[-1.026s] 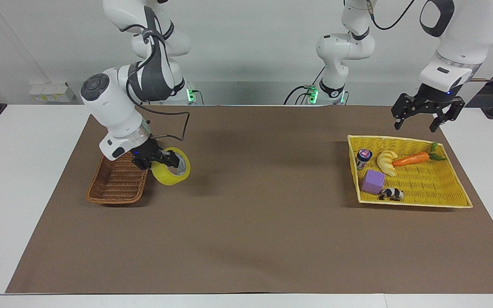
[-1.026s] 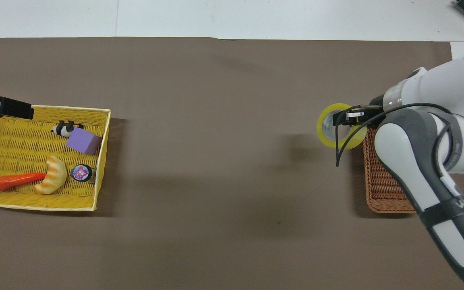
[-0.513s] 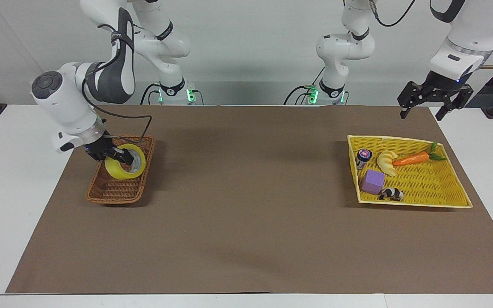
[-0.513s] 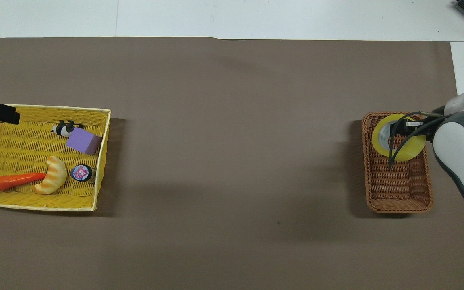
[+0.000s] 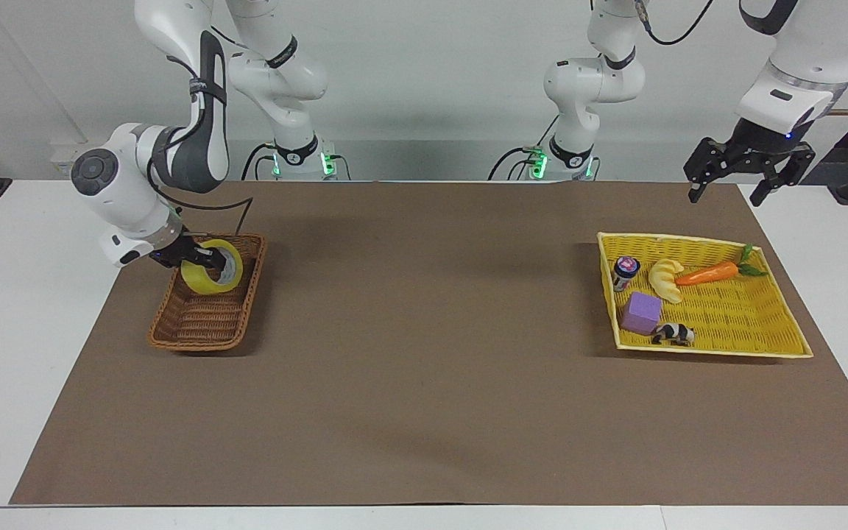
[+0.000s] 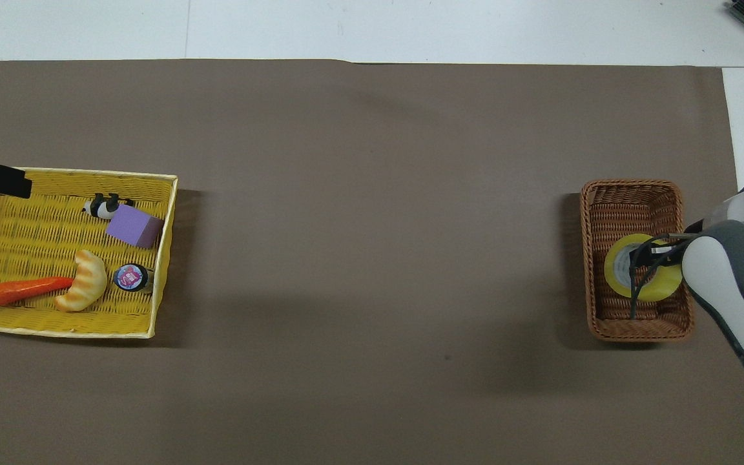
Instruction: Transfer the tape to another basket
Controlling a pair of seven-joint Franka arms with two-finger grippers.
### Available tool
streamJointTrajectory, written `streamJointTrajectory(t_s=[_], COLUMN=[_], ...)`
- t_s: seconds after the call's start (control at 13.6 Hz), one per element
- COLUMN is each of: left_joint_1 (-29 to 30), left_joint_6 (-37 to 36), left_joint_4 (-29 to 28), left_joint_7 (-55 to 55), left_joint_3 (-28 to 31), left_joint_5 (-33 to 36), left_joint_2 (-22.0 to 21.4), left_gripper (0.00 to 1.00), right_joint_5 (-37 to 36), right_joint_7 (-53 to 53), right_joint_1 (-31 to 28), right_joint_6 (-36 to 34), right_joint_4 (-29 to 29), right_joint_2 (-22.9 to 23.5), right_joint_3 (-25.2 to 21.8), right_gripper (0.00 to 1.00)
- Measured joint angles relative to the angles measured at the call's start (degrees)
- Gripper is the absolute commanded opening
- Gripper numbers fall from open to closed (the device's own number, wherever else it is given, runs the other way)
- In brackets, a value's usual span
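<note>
Right gripper [image 5: 203, 259] is closed on the tape [image 5: 210, 276], one finger through the core and the other on the outer wall, holding the roll inside the basket [image 5: 207, 324] around the middle of the basket's length. Whether the roll rests on the basket floor or hangs just above it cannot be told. The roll is tilted: its open core faces up and toward the middle of the bench, so the axis through the hole leans rather than standing upright. In the overhead view the tape [image 6: 643, 276] fills most of the basket's width, with the right gripper [image 6: 648, 253] over it and a black cable crossing the roll.

The basket [image 6: 637, 323] sits on the brown mat [image 5: 424, 383] near the right arm's end of the bench, its long axis running from the robots' edge toward the outer edge.

At the left arm's end of the bench lies a yellow tray [image 5: 777, 331] holding a carrot [image 5: 707, 274], a croissant toy [image 5: 665, 280], a small jar [image 5: 625, 271], a purple block [image 5: 642, 312] and a black-and-white animal figure [image 5: 673, 335]. The left gripper [image 5: 744, 188] waits with its fingers spread, high above the tray.
</note>
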Motion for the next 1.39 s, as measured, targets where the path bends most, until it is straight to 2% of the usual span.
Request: streamJointTrajectory(t_s=[1.17,1.39], left_joint_1=[0.00,0.00], left_joint_6=[-0.03,-0.03], left_joint_4=[0.00,0.00], left_joint_7=[0.00,0.00], left_joint_3=[0.00,0.00], left_joint_5=[0.00,0.00], left_joint_2=[0.00,0.00], left_gripper=[1.00,1.00], right_joint_5=[-0.06,-0.06], right_joint_7=[-0.16,-0.16], right_joint_1=[-0.71,0.14], right_joint_6=[1.13,1.27], right_joint_4=[-0.46,2.92], right_joint_2=[-0.16,-0.20], right_joint_3=[0.24,0.74], right_gripper=[1.00,1.00])
